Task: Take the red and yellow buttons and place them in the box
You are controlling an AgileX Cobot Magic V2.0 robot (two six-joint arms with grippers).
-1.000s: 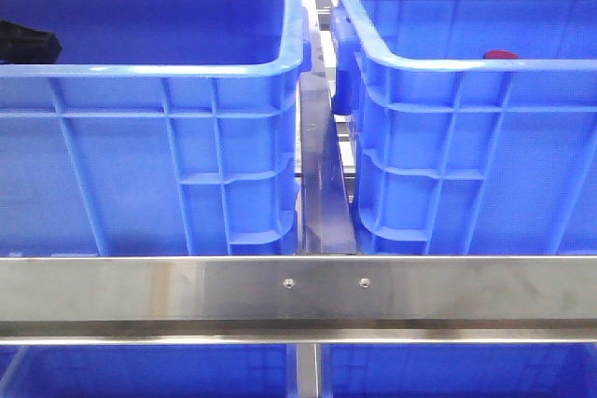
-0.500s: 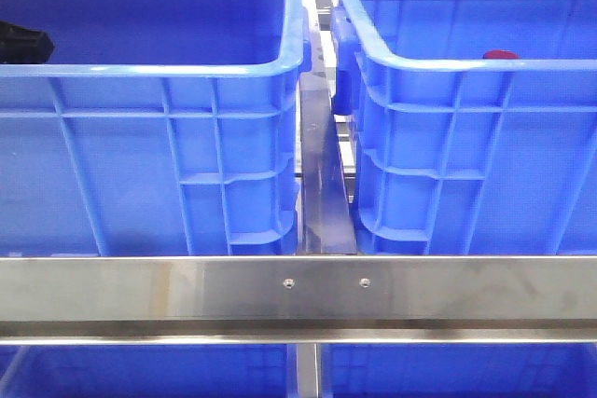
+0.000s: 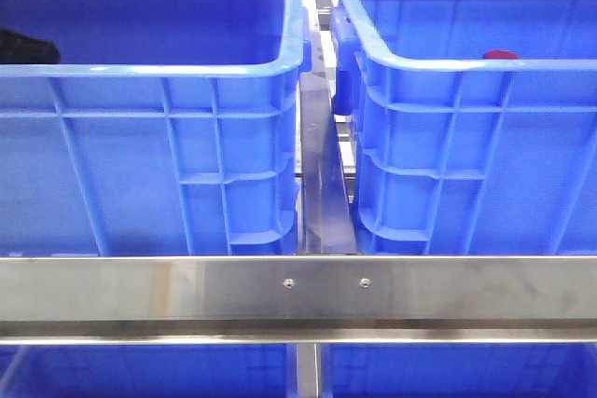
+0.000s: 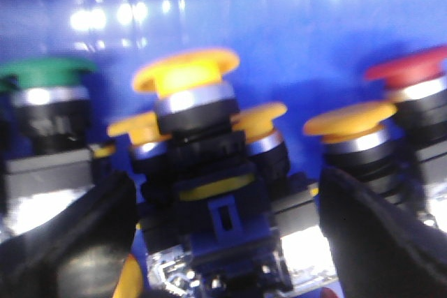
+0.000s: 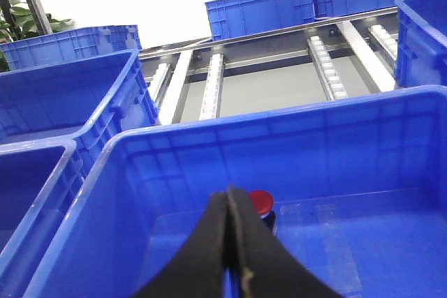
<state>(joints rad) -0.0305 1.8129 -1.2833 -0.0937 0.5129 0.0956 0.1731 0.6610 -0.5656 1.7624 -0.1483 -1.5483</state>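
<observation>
In the left wrist view my left gripper (image 4: 223,197) is open inside the left blue crate (image 3: 187,70). Its black fingers (image 4: 70,242) stand on either side of a yellow button (image 4: 185,75) with a black and blue body. More yellow buttons (image 4: 349,120) and a red button (image 4: 408,68) crowd around it. In the front view only a black part of the left arm (image 3: 28,47) shows. My right gripper (image 5: 229,204) is shut and empty above the box (image 5: 279,120), the right crate (image 3: 466,64). One red button (image 5: 260,202) stands on its floor just beyond the fingertips, and its cap shows in the front view (image 3: 500,55).
A green button (image 4: 45,71) stands beside the yellow ones. A steel rail (image 3: 298,291) crosses in front of both crates, with a narrow gap (image 3: 322,174) between them. More blue crates (image 5: 63,95) and roller tracks (image 5: 321,61) lie beyond.
The black part of the left arm in the left crate has shifted slightly and sits a little lower. Nothing else has moved.
</observation>
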